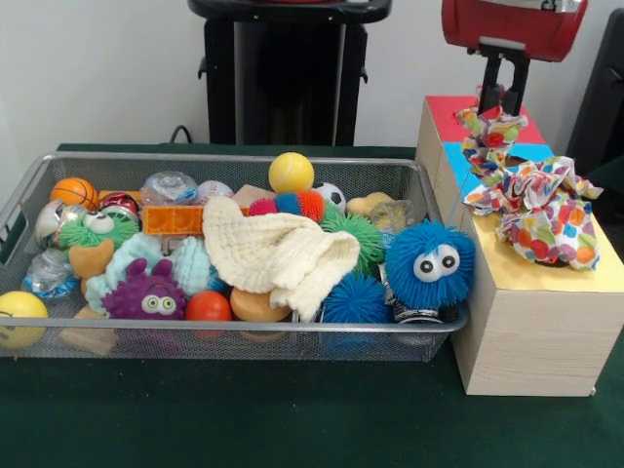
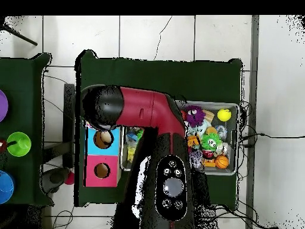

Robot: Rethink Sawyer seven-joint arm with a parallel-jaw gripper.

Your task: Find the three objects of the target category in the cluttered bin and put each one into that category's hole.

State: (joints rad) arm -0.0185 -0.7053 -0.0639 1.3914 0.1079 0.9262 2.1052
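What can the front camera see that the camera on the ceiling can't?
Only the front view shows the cream knitted cloth lying over the toys, the fuzzy blue ball with googly eyes, and the colourful spotted crinkly cloth draped on the wooden box under the gripper.

Only the overhead view shows the round hole in the pink square of the box top.

Both show the wire mesh bin, the purple fuzzy monster toy and the small orange basketball.
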